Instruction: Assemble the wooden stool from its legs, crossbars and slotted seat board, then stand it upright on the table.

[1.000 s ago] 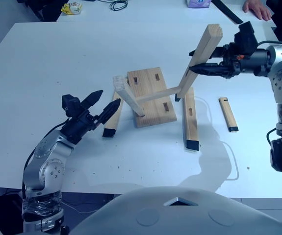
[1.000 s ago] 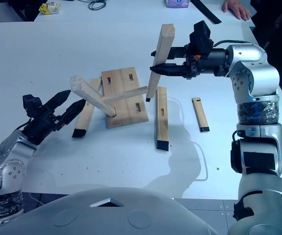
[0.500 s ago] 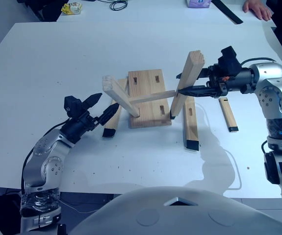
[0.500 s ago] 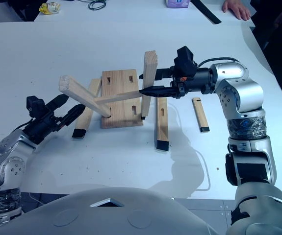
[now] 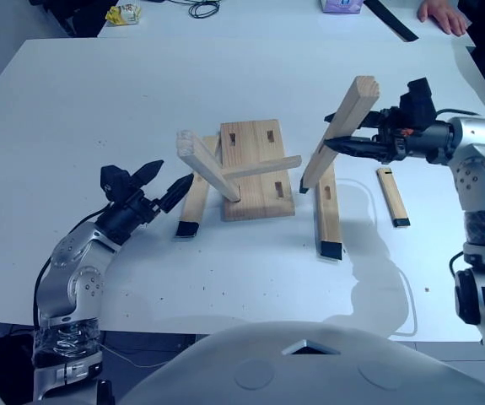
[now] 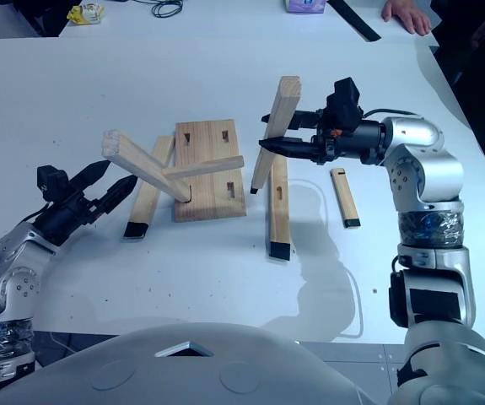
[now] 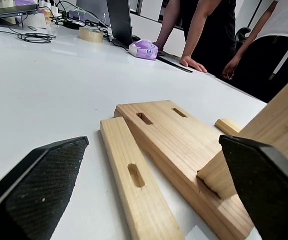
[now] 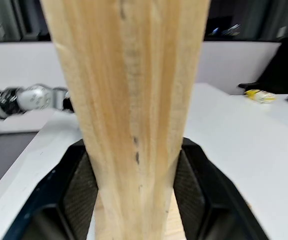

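The slotted seat board (image 5: pixel 255 169) lies flat mid-table. One leg (image 5: pixel 207 164) leans with its foot on the board, and a crossbar (image 5: pixel 266 166) sticks out of it to the right. My right gripper (image 5: pixel 344 140) is shut on a second leg (image 5: pixel 341 129), held tilted above the table with its black foot (image 5: pixel 304 188) low; the crossbar's free end stops just short of it. A third leg (image 5: pixel 327 210) lies flat under it, and a fourth (image 5: pixel 194 199) lies left of the board. My left gripper (image 5: pixel 163 181) stands open beside that fourth leg (image 7: pixel 133 179), holding nothing.
A short crossbar (image 5: pixel 391 196) lies on the table (image 5: pixel 99 110) to the right of the legs. A person's hand (image 5: pixel 443 12), a black strip (image 5: pixel 390 18) and a purple pack (image 5: pixel 341 5) are at the far edge. The table's left half and front are bare.
The right gripper swung its leg down and left toward the board, then back up and right; the crossbar's end now stands free of it. The leaning leg shifted left. The left gripper drifted slightly left.
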Action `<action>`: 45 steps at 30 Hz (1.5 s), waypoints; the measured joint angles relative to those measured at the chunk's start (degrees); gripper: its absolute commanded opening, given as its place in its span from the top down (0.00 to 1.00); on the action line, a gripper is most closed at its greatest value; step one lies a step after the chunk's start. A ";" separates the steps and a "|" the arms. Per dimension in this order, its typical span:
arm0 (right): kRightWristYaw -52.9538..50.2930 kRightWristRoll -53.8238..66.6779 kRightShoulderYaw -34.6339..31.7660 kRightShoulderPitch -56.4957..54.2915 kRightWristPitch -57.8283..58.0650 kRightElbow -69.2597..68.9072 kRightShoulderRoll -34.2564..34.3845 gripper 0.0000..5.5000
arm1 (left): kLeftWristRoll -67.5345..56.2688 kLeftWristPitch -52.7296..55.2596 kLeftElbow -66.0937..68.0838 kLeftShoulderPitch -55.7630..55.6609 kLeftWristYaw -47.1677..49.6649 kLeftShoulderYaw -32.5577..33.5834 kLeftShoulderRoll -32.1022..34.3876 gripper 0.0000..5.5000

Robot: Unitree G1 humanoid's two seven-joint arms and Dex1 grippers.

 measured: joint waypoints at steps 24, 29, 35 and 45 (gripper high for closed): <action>-3.14 -0.54 1.43 9.43 -10.93 -4.85 8.19 0.63 | -0.53 3.09 6.17 -8.56 -4.11 0.94 4.23 0.12; -3.76 -0.13 2.66 11.53 -9.90 -8.42 7.47 0.63 | -0.43 3.13 6.30 -9.34 -4.26 0.93 4.31 0.12; -4.09 1.38 2.74 16.93 -8.82 -13.11 4.44 0.63 | -0.36 3.01 5.28 -6.88 -3.77 1.05 3.63 0.12; -7.85 2.67 2.49 20.38 -4.60 -17.02 3.10 0.63 | -0.39 2.84 4.06 -5.07 -2.72 2.20 3.35 0.12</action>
